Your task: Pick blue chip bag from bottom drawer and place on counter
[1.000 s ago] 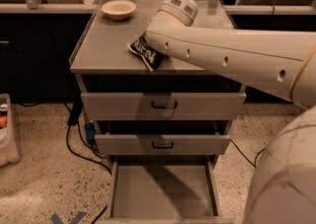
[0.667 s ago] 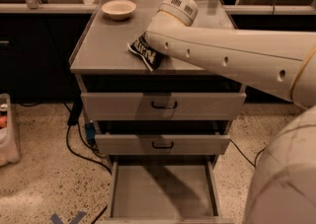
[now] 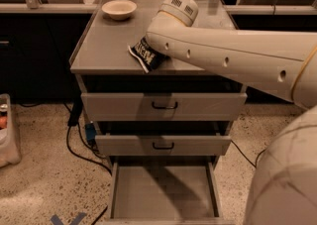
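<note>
The blue chip bag [image 3: 145,55] lies on the counter [image 3: 109,45] near its front edge, dark navy with white lettering. Its right part is covered by my white arm [image 3: 223,55], which reaches across the counter from the right. My gripper is at the arm's end, right at the bag, hidden behind the wrist [image 3: 166,40]. The bottom drawer [image 3: 163,194] is pulled open below, a plain grey tray with nothing visible in it.
A shallow beige bowl [image 3: 119,9] sits at the counter's back left. The two upper drawers [image 3: 164,106] with dark handles are closed. Black cables [image 3: 79,140] run down the cabinet's left side. A pale bin [image 3: 7,135] stands on the floor at far left.
</note>
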`<state>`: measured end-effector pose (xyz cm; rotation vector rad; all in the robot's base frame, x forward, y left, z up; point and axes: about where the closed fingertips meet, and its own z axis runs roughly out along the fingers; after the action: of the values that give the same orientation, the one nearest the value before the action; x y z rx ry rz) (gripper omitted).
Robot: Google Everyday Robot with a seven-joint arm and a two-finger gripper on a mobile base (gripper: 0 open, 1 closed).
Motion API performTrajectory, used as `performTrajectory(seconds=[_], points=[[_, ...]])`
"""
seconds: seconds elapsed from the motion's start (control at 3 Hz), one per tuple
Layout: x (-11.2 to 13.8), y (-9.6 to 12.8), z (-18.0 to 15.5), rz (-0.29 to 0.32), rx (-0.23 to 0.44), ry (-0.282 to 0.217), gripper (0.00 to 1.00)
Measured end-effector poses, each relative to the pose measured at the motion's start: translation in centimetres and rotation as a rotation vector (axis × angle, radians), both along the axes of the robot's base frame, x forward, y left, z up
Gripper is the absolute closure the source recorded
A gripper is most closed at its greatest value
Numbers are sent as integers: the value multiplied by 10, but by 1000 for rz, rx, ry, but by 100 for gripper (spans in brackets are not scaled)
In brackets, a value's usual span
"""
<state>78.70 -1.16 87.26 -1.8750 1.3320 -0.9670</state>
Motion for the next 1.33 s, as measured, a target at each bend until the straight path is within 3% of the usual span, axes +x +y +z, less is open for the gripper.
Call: performTrajectory(seconds=[0.33, 0.67, 1.0, 1.33], points=[[0, 0, 0, 0, 0, 0, 0], [0, -1, 6, -1, 0, 0, 0], [-3, -28, 44, -34, 18, -38, 0], [-22, -71, 91, -74, 71, -92, 0]])
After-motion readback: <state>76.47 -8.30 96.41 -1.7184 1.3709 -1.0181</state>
